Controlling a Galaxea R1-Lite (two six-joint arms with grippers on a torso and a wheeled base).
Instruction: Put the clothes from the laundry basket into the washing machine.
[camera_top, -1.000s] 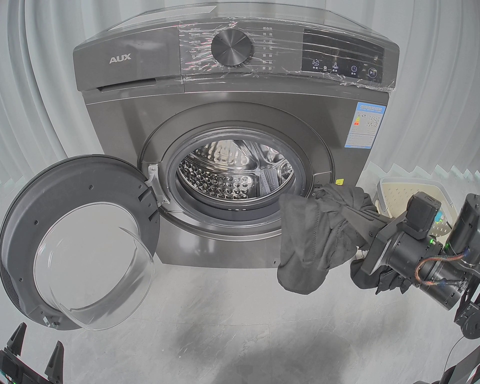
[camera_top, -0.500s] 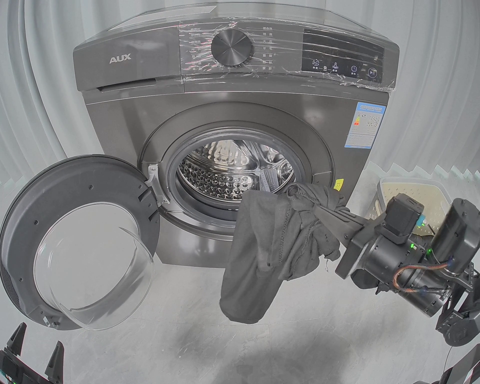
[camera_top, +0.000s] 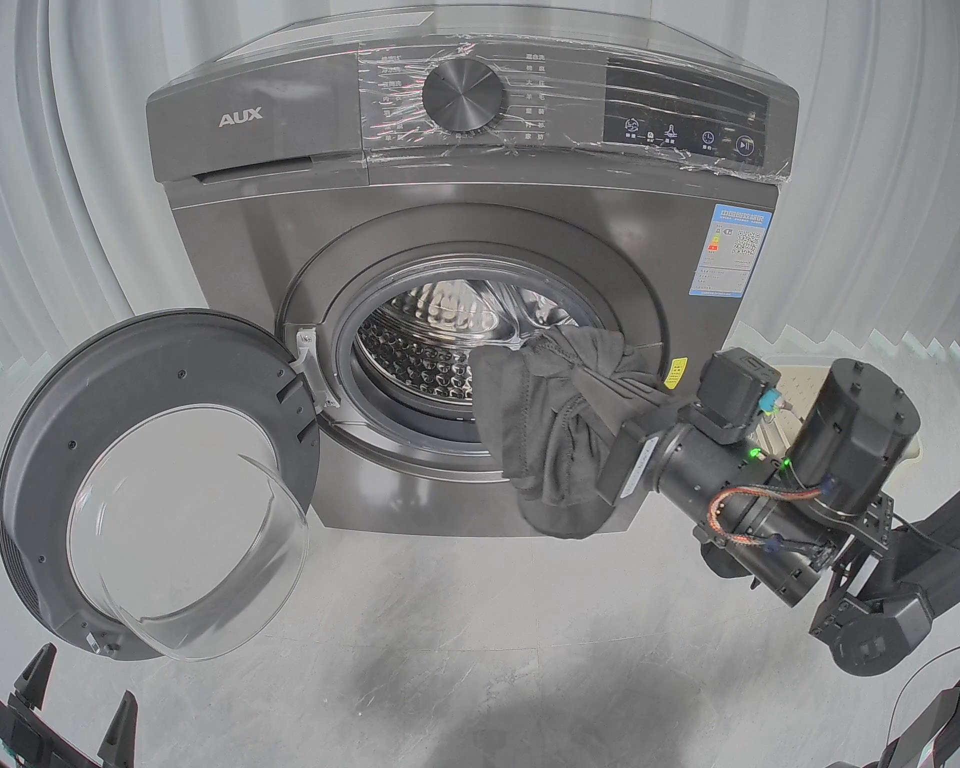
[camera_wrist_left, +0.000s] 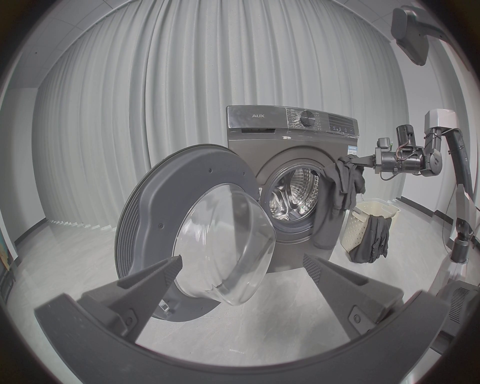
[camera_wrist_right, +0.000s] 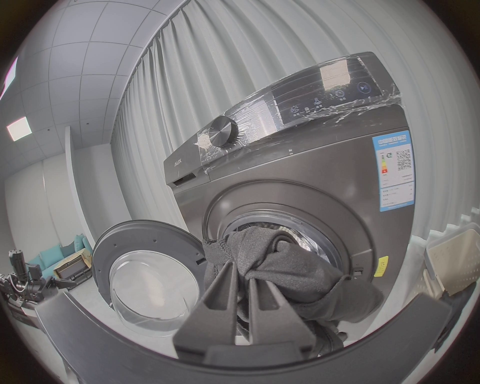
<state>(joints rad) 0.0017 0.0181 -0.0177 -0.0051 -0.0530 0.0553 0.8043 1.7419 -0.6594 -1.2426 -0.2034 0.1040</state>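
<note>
Your right pincer (camera_wrist_right: 242, 274) is clenched on a dark garment (camera_top: 555, 430), its two fingers pressed close together with the cloth bunched over and around their tips. The pincer is held in front of the washing machine (camera_top: 450, 200), at the right half of its round opening, and the arm comes in from the machine's right side, roughly level and aimed at the drum (camera_top: 440, 340). The garment hangs from the grip with its long axis running top to bottom. Its gathered top sits level with the middle of the opening, and its loose end points down, past the lower rim and across the machine's front panel, clear of the floor. You cannot tell whether any of the cloth has crossed the rim into the drum. The machine's door (camera_top: 150, 400) stands swung wide open on its left side. The laundry basket (camera_wrist_left: 367, 212) sits on the floor just beside the machine's right front corner, with a second dark garment (camera_wrist_left: 372, 240) draped over its rim. Your left pincer (camera_wrist_left: 241, 260) is released, fingers spread wide, low and well in front of the machine's open door.
</note>
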